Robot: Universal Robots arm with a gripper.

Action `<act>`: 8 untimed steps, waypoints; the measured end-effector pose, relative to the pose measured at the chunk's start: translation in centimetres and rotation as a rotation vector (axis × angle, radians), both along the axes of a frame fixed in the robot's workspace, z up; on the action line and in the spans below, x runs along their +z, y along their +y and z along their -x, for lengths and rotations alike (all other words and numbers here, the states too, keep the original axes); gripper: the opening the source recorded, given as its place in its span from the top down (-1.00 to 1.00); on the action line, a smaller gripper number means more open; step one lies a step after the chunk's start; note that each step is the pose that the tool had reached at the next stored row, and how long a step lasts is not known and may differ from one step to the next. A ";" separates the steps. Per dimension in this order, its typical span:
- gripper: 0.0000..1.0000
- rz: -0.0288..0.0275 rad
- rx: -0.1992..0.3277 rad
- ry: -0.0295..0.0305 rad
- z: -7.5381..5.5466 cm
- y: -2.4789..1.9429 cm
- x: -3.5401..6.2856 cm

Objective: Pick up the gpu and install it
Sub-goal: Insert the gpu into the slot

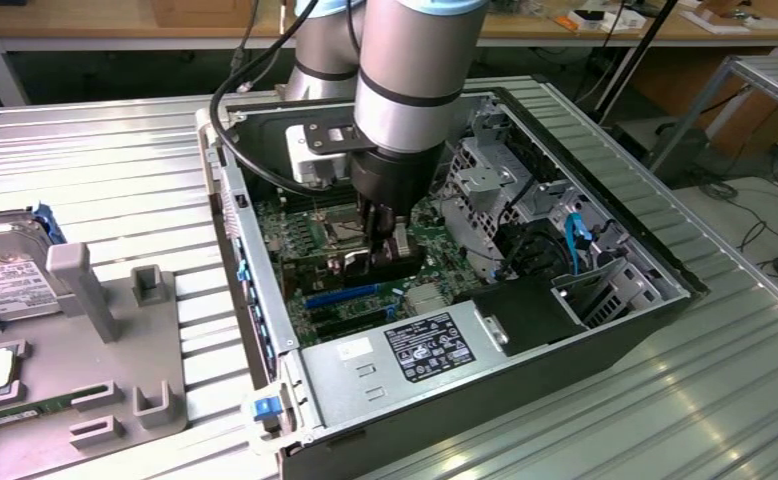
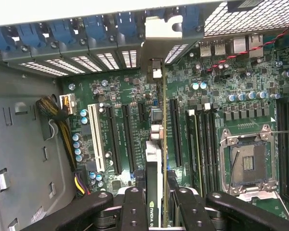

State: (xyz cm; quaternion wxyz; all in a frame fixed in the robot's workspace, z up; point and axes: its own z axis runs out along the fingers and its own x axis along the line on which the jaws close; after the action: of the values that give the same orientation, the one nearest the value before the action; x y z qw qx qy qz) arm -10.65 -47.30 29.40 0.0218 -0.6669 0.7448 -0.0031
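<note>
The gpu (image 2: pixel 156 159) stands on edge above the motherboard (image 2: pixel 221 86) inside the open computer case (image 1: pixel 629 250). It lies in line with the long black expansion slots (image 2: pixel 174 130), and its silver bracket end (image 2: pixel 163 26) reaches the case's rear slot openings. My gripper (image 2: pixel 156 214) is shut on the card, with one black finger (image 2: pixel 134 211) on each side of it. In the exterior view the gripper (image 1: pixel 386 238) reaches down into the middle of the case, with the black card (image 1: pixel 392 264) below it. I cannot tell whether the card's edge sits in a slot.
An open CPU socket (image 2: pixel 248 163) lies beside the card and a white slot (image 2: pixel 97 139) on its other side. The power supply (image 1: pixel 429 348) and drive cage (image 1: pixel 496 180) crowd the case. A hard drive (image 1: pixel 2 280) and RAM stick (image 1: pixel 29 408) rest on the grey fixture at the exterior view's left.
</note>
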 end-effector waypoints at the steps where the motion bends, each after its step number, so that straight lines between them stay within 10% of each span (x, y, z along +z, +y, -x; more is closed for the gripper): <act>1: 0.47 -0.0001 0.000 -0.0001 0.0 0.00 -0.01; 8: 0.47 0.0003 -0.004 0.0000 0.1 0.11 -0.05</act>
State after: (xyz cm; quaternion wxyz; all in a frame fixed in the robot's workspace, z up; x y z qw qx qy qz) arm -10.78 -47.18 29.35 0.0217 -0.6654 0.7462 -0.0033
